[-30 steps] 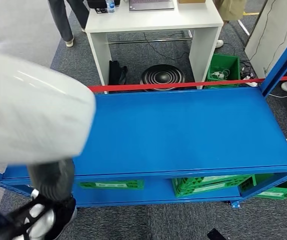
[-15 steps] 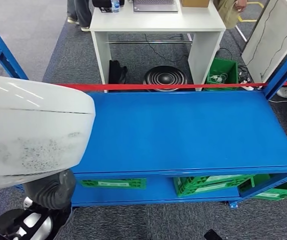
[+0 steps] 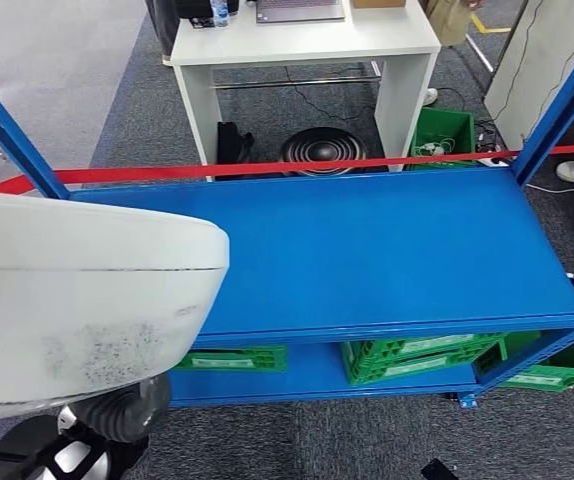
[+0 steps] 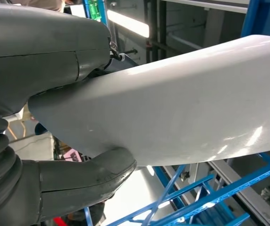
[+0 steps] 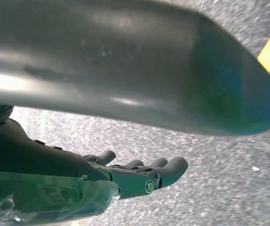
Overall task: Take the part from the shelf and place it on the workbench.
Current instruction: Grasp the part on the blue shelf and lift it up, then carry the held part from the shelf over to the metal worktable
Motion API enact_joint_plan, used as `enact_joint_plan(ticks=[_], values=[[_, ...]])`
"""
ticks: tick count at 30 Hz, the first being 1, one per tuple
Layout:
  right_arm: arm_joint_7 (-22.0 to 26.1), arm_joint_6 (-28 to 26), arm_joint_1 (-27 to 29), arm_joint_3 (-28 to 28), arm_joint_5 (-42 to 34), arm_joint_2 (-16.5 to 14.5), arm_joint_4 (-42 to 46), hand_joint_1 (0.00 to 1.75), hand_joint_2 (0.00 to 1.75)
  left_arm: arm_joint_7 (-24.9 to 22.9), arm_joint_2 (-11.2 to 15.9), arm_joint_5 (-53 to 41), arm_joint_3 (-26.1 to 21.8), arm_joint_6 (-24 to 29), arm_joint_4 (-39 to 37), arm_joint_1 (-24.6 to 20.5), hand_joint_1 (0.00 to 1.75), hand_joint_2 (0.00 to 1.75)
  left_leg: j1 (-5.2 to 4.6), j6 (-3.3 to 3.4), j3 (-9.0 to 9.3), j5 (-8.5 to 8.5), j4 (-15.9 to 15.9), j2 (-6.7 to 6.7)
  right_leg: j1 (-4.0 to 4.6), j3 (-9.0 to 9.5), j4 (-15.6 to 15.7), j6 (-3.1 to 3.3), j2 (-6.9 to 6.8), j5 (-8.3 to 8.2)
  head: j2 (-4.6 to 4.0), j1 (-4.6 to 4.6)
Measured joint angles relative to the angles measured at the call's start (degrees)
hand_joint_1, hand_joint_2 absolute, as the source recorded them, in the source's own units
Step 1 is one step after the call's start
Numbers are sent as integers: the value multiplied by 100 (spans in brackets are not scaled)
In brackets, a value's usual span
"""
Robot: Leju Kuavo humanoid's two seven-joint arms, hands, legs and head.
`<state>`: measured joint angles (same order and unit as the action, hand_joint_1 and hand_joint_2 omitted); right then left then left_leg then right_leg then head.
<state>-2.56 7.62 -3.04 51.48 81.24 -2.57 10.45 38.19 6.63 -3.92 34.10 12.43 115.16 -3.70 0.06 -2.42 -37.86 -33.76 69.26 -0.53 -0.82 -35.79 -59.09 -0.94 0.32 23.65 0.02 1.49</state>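
Left wrist view: the left hand (image 4: 51, 117) clamps the large smooth white moulded part (image 4: 183, 101) between thumb and fingers. The right hand (image 5: 140, 174) lies flat, fingers extended, holding nothing. Keep the part level over the blue metal shelf (image 3: 390, 250).

One large white part (image 3: 80, 300) fills the near left of the head view; one blue shelf rack (image 3: 390, 260) carries one red tape line (image 3: 269, 168); three green crates (image 3: 412, 358) sit on its lower level, a fourth green crate (image 3: 442, 130) beside one white table (image 3: 307, 40); one round dark disc (image 3: 323, 150) lies beneath it.
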Motion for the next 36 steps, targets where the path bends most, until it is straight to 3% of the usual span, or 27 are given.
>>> enact_joint_plan(ticks=[1,2,3,6,8,10,11,12,13,15,16,17,18,20,22,24,26,27,28,30,31,32,34,36], values=[[-39,3,2,8,3,21,0,0,0,0,1,26,10,-22,0,3,175,175,0,-2,-78,-135,274,0,3,-62,-1,1,-7,-46,0,1],[-106,15,3,15,17,47,0,0,0,0,2,53,19,-56,0,5,175,175,0,5,-59,-159,360,0,5,-122,-1,-1,-12,-94,0,0],[-204,40,4,20,49,80,0,0,0,-1,3,82,26,-102,1,6,175,175,0,19,78,-83,221,1,6,-181,-1,-7,-14,-146,0,0],[-713,229,16,15,240,204,1,0,0,-1,-16,160,44,-291,16,-20,175,175,-10,91,824,270,-883,2,13,-323,-10,-69,-11,-296,1,-2],[-1080,366,45,10,327,323,2,0,0,-1,-46,187,59,-408,26,-37,175,175,-38,146,1004,344,-1237,-3,10,-362,12,-148,-16,-396,2,-4],[-1256,434,85,11,345,462,3,0,0,-1,-72,196,73,-474,28,-31,175,175,-56,218,951,440,-1257,-4,-12,-362,84,-228,-20,-502,1,-9],[-1283,451,105,11,344,525,4,0,0,-1,-85,201,78,-497,32,-29,175,175,-53,257,922,501,-1267,5,-22,-380,82,-262,-20,-470,1,-7],[-1280,458,125,11,339,577,5,0,0,-1,-98,208,80,-514,43,-31,175,175,-43,297,883,566,-1278,15,-27,-420,-7,-291,-18,-333,0,-2],[-1259,459,139,13,334,619,7,0,0,-1,-114,216,81,-530,56,-33,175,175,-31,329,832,630,-1287,27,-30,-488,-216,-316,-17,-89,0,3],[-1189,448,147,17,325,673,10,0,0,-1,-140,237,84,-550,81,-32,175,175,-31,363,700,742,-1281,41,-27,-653,-942,-352,-16,498,0,13],[-1159,441,144,18,324,687,11,0,0,-1,-150,246,84,-557,86,-31,175,175,-31,363,625,800,-1276,46,-27,-696,-1290,-365,-16,670,0,13],[-1139,437,143,17,324,696,11,0,0,-1,-157,251,85,-560,88,-31,175,175,-31,359,547,859,-1271,48,-27,-667,-1501,-373,-16,713,0,15],[-1129,434,141,17,324,704,11,0,0,-1,-163,252,85,-563,89,-30,175,175,-30,349,472,917,-1267,48,-29,-540,-1513,-377,-16,645,0,15],[-1075,415,126,17,324,720,11,0,0,-1,-176,262,86,-581,95,-29,175,175,-28,310,348,1019,-1256,44,-36,6,-943,-379,-15,423,0,16],[-912,366,92,18,314,726,11,0,0,-1,-197,290,89,-617,112,-35,175,175,-43,246,270,1106,-1241,44,-29,569,-161,-354,2,436,1,10],[-699,295,75,17,304,716,11,0,0,-1,-228,309,102,-659,124,-40,175,175,-56,183,236,1195,-1240,46,-8,727,149,-286,21,509,1,6],[-566,225,80,17,311,703,10,0,0,-1,-254,309,135,-714,116,-31,175,175,-49,125,200,1219,-1235,44,-7,641,138,-175,12,437,0,5],[-536,199,76,17,316,699,10,0,0,-1,-262,308,163,-743,108,-28,175,175,-44,93,153,1097,-1158,43,-11,590,138,-114,1,385,0,0],[-519,182,70,17,321,697,10,0,0,-1,-270,302,197,-770,93,-31,175,175,-41,64,81,876,-981,43,-17,524,143,-61,-10,322,0,-5],[-500,176,62,17,324,697,11,0,0,-1,-287,271,277,-804,44,-47,175,175,-37,23,-112,279,-320,44,-15,358,139,-7,-22,190,0,-14],[-494,179,64,17,325,697,11,0,0,-1,-293,257,315,-812,13,-53,175,175,-36,15,-186,82,31,44,-12,269,137,-3,-25,125,0,-16],[-490,182,65,17,326,697,11,0,0,-1,-299,247,350,-814,-18,-58,175,175,-36,15,-202,21,278,44,-7,176,134,-3,-27,59,0,-16],[-489,184,66,17,327,697,11,0,0,-1,-308,245,407,-814,-69,-77,175,175,-38,46,13,256,261,44,6,2,130,-12,-31,-72,0,-16],[-488,184,64,17,327,695,11,0,0,-1,-321,243,455,-815,-102,-112,175,175,-54,116,562,497,-372,44,21,-132,124,-34,-29,-196,0,-17]])
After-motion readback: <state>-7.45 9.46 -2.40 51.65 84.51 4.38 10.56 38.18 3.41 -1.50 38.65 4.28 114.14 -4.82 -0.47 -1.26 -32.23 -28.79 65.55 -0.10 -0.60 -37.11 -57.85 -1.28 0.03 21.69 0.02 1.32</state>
